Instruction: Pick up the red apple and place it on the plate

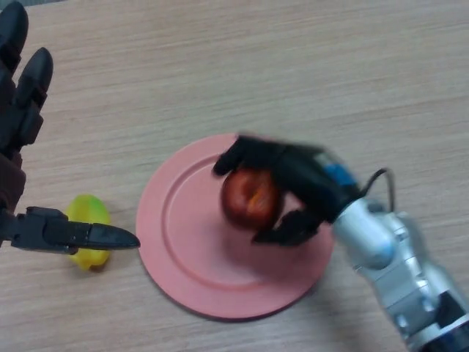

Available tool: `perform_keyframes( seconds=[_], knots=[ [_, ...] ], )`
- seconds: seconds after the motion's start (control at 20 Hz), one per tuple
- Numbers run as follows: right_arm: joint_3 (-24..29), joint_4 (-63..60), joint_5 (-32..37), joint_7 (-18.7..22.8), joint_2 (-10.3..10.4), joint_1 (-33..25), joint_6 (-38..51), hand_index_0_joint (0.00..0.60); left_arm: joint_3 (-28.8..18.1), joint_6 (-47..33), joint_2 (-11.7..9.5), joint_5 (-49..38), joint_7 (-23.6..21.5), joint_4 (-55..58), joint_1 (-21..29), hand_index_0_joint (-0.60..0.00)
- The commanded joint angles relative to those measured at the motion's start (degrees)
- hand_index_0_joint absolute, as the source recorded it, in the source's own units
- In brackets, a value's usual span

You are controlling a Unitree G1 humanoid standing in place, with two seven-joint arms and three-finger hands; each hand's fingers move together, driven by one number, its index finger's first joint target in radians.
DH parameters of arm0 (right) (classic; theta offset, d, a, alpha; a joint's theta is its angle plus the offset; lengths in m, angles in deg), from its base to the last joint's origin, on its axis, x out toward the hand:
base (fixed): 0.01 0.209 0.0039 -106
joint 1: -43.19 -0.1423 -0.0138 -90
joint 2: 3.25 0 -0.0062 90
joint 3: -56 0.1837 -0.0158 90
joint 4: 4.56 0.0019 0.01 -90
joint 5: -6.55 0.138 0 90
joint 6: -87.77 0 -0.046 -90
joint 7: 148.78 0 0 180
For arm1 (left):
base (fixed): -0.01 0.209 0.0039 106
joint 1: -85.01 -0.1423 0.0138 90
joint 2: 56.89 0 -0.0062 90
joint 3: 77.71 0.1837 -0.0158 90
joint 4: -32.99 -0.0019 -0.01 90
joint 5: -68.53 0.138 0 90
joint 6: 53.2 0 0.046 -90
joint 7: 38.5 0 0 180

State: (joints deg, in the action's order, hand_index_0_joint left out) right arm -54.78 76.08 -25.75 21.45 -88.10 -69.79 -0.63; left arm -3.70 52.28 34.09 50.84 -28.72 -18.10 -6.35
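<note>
The red apple [249, 199] is over the middle of the pink plate [183, 249], in my right hand [304, 183]. The fingers curl over its top and the thumb comes in below it, so the hand is shut on the apple. I cannot tell whether the apple rests on the plate or hangs just above it. My left hand [22, 95] is at the far left edge with straight, spread fingers, holding nothing, well clear of the plate.
A yellow-green fruit [89, 231] lies on the wooden table [293, 66] just left of the plate, partly behind my left thumb [80, 235].
</note>
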Motion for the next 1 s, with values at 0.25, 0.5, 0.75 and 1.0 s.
perform_keyframes(
  seconds=[0.25, 0.5, 0.75, 1.0],
  knots=[
    [-6.0, 11.0, 19.1, 7.1, 0.0, -3.2, -10.4, 0.000, -5.9, -4.0, -2.6, -2.0, 1.3, 4.6, 1.0, 0.000],
    [6.5, 23.5, 33.4, 0.4, 0.0, -1.4, -20.7, 0.000, -7.1, -0.9, -5.3, -2.5, 3.6, 5.1, 3.8, 0.000],
    [21.4, 38.9, 39.8, -5.5, -1.6, 9.4, -19.0, 0.000, -5.1, -5.1, -3.7, -0.4, 3.7, 2.7, 2.7, 0.000],
    [30.5, 49.7, 49.1, -10.0, -4.6, 23.6, -11.9, 0.000, 0.1, -12.5, -0.3, 7.5, 7.1, 2.3, -1.5, 0.000]
  ],
)
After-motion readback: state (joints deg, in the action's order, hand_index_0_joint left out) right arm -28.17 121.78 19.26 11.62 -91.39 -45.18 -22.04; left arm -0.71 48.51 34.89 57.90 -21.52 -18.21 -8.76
